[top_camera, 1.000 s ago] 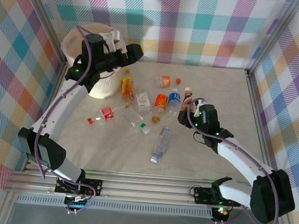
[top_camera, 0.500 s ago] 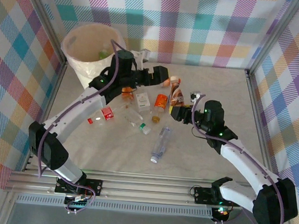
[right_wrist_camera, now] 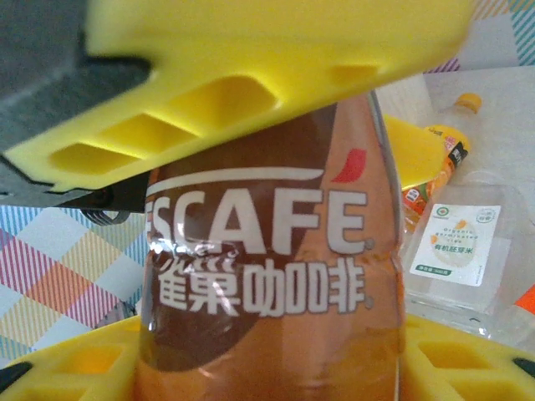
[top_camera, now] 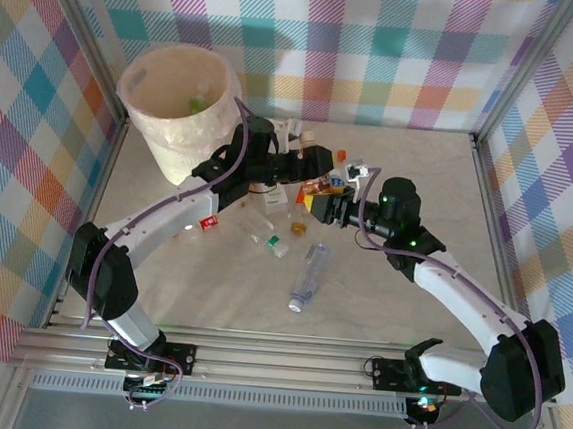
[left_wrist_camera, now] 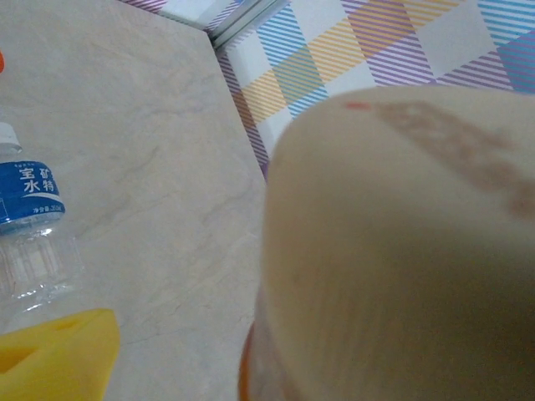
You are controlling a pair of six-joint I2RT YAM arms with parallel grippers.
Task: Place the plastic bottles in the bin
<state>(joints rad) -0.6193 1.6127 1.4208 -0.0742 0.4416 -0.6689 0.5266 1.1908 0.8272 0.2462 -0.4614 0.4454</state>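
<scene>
My right gripper [top_camera: 328, 202] is shut on a brown-labelled coffee bottle [top_camera: 318, 186], held above the middle of the table; its label faces the right wrist camera [right_wrist_camera: 267, 276]. My left gripper [top_camera: 318, 170] reaches in from the left and stands open around the same bottle, which looms blurred in the left wrist view [left_wrist_camera: 401, 251], apart from one yellow finger [left_wrist_camera: 54, 355]. The cream bin [top_camera: 170, 114] stands at the back left. On the table lie a clear bottle [top_camera: 306, 276], a green-capped bottle [top_camera: 266, 239], an orange bottle [top_camera: 297, 216] and a blue-labelled one [left_wrist_camera: 29, 225].
A red-labelled bottle [top_camera: 204, 219] lies partly under the left arm. An orange juice bottle [right_wrist_camera: 435, 167] and a clear square bottle with a white label [right_wrist_camera: 451, 251] lie behind the held bottle. Checked walls close in the table on three sides.
The left arm swung from over the bin to the table's middle. The right gripper carried the coffee bottle left and up to meet it.
</scene>
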